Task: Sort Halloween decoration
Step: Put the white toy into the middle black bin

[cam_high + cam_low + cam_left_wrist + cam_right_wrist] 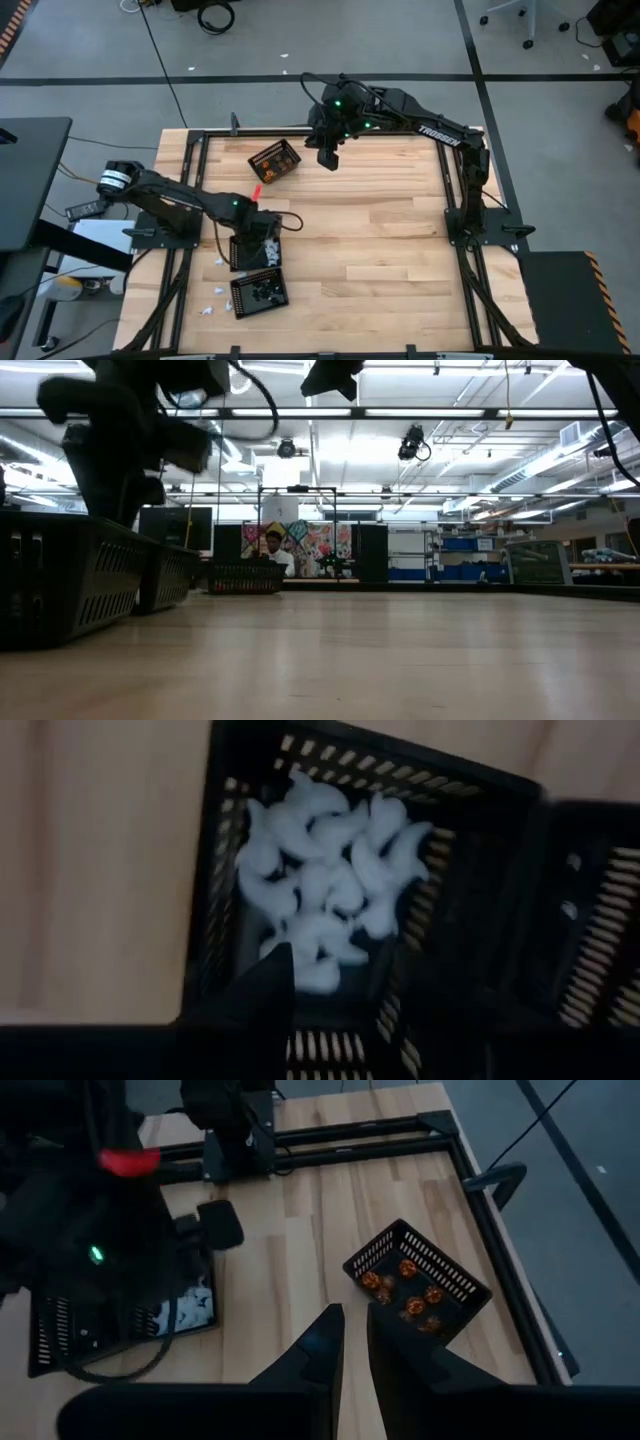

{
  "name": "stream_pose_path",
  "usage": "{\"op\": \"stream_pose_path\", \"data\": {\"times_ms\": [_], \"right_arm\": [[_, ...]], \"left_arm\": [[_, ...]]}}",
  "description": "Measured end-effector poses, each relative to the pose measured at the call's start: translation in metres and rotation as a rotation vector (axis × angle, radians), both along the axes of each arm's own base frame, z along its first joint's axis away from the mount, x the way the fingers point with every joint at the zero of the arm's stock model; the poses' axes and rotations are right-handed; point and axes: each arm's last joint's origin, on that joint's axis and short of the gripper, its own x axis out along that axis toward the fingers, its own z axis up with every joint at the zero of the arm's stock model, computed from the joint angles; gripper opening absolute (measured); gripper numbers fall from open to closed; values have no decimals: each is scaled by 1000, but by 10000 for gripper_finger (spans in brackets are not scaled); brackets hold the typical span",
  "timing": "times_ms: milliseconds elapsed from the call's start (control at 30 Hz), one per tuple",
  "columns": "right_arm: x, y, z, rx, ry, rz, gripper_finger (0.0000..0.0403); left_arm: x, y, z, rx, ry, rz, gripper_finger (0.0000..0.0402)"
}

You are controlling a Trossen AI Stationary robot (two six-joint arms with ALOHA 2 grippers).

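Hovering over the white-piece basket (254, 250) at the table's near left, the left gripper (262, 243) is being seen with fingers apart, empty; white pieces (325, 880) are piled inside; farther right, orange pieces (405, 1290) are lying in the far basket (275, 161); beside it the right gripper (355, 1342) is being held narrow, empty.

Grey floor (420, 40) crossed by dark tape lines; bright strip lights (470, 415) overhead — blue shelving (470, 565) behind.
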Motion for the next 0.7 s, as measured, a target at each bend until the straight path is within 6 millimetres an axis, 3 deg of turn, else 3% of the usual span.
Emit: {"op": "stream_pose_path", "data": {"times_ms": [100,267,433,567,700], "right_arm": [[0,1,-1,15,7,-9,54],[1,6,-1,25,11,-11,54],[5,13,1,16,-12,-32,54],[6,19,1,14,-9,-41,54],[8,25,1,19,-9,-39,54]], "left_arm": [[-10,-9,22,39,-89,6,188],[-50,-30,47,142,-183,0,189],[-82,-44,51,155,-111,-48,189],[-93,-54,50,191,-77,-98,189],[-106,-64,36,227,-99,-89,190]]}}
